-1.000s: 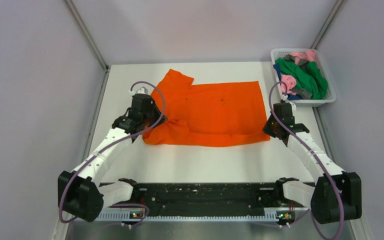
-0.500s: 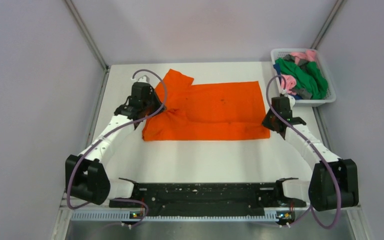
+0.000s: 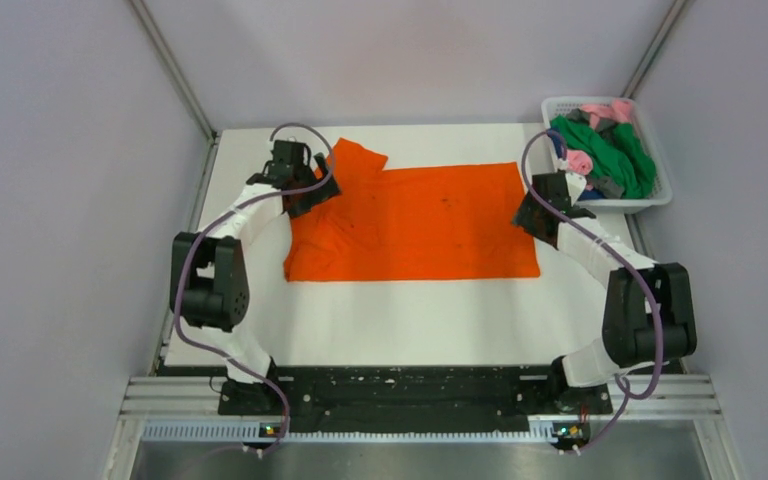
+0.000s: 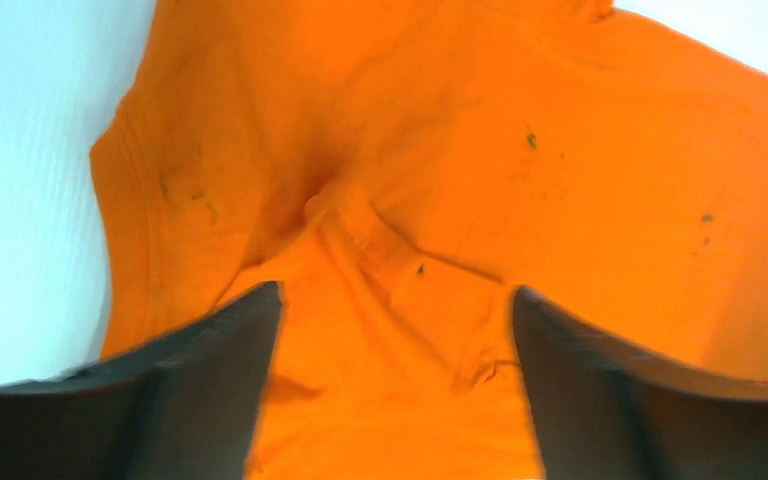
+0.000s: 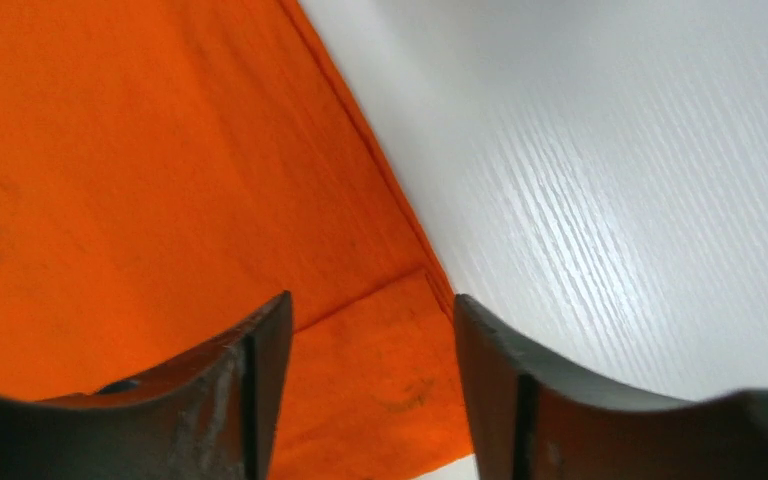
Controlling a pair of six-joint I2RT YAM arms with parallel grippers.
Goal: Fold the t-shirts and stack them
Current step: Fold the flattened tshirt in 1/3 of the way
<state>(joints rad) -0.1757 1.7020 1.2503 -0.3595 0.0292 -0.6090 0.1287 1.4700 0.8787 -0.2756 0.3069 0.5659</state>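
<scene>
An orange t-shirt (image 3: 415,225) lies spread flat on the white table (image 3: 410,320), one sleeve sticking out at its far left corner. My left gripper (image 3: 312,193) hangs open over the shirt's left side. In the left wrist view the gripper (image 4: 395,295) has its two dark fingers wide apart above the rumpled orange t-shirt (image 4: 440,180), gripping nothing. My right gripper (image 3: 527,213) is open over the shirt's right edge. In the right wrist view that gripper (image 5: 370,300) straddles a folded corner of the orange t-shirt (image 5: 160,200). More t-shirts, green (image 3: 615,150) and pink (image 3: 580,162), sit in the basket.
A white mesh basket (image 3: 650,203) stands at the table's far right corner, just behind my right gripper. Grey walls with metal rails close in the left, right and far sides. The black base bar (image 3: 400,385) runs along the near edge.
Both grippers moved toward the far side of the table with the shirt's edges, then opened and let the cloth go. The shirt now lies flatter, its near edge straight.
</scene>
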